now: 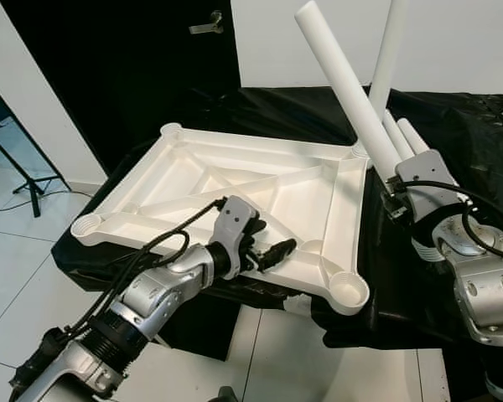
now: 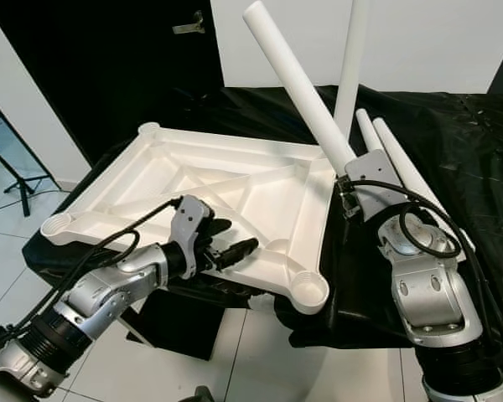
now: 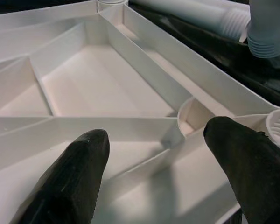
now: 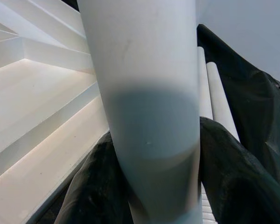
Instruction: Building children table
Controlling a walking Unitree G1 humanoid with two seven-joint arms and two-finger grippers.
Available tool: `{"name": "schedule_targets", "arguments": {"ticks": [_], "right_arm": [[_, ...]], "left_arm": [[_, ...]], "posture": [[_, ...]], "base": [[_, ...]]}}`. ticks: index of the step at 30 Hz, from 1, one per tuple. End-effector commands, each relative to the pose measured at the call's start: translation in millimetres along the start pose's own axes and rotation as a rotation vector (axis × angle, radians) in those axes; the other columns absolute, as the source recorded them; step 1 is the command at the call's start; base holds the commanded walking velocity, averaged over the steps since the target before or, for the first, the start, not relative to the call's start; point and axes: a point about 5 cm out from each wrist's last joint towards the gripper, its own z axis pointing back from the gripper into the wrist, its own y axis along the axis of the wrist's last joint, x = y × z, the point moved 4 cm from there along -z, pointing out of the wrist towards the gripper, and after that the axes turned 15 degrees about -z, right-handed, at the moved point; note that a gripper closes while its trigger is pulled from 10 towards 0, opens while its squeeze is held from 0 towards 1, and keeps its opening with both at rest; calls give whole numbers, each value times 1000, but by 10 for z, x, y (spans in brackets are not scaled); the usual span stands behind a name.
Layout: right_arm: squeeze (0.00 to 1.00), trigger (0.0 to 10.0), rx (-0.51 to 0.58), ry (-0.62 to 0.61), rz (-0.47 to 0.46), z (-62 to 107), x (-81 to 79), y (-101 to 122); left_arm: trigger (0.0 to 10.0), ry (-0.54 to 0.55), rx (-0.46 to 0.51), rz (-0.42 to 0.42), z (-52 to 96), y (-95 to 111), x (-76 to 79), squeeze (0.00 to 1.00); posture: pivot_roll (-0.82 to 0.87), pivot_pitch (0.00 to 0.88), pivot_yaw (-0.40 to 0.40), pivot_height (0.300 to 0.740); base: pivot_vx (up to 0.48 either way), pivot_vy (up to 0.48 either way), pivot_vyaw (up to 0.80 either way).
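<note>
Tabletop (image 1: 235,180), white and upside down, lies on the black-draped worktop (image 1: 478,142), its near corner overhanging the floor. Left gripper (image 1: 268,249) hovers fingers (image 3: 70,177) spread over the near rim. Right gripper (image 4: 154,186) pinches a tilted white leg (image 1: 348,88); its wrist view shows two spare legs (image 2: 386,151) beyond.

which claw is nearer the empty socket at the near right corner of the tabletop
Left. The left claw hovers open over the upturned tabletop just beside that corner socket. The right claw is farther back past the edge, shut on a white leg.
</note>
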Motion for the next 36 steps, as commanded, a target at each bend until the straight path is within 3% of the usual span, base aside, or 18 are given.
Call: {"name": "schedule_targets", "arguments": {"ticks": [1, 6, 12, 14, 18, 28, 36], "right_arm": [[0, 10000, 25, 1, 6, -9, -9, 51], [0, 10000, 26, 1, 8, -17, -7, 53], [0, 10000, 28, 2, 12, -23, -8, 57], [0, 10000, 31, 3, 16, -28, -9, 62], [0, 10000, 32, 3, 16, -29, -11, 64], [0, 10000, 39, 6, 18, -35, -21, 81], [0, 10000, 39, -1, 25, -26, 12, 84]], "left_arm": [[10000, -841, 196, -56, 332, 153, 659, 0], [10000, -909, 126, -102, 381, 16, 743, 0], [10000, -936, 112, -110, 417, -4, 753, 0], [10000, -997, 69, -114, 475, -107, 825, 0], [10000, -1017, 51, -118, 491, -151, 853, 0], [10000, -938, -28, -214, 168, -356, 843, 0], [10000, -989, -68, -182, 218, -405, 828, 0]], "posture": [[69, 0, 72, 740], [68, 0, 67, 740], [69, 0, 66, 740], [69, 0, 64, 740], [69, 0, 64, 740], [61, 0, 62, 740], [53, 0, 63, 740]], "base": [[0, 0, 0], [0, 0, 0], [0, 0, 0], [0, 0, 0], [0, 0, 0], [0, 0, 0], [0, 0, 0]]}}
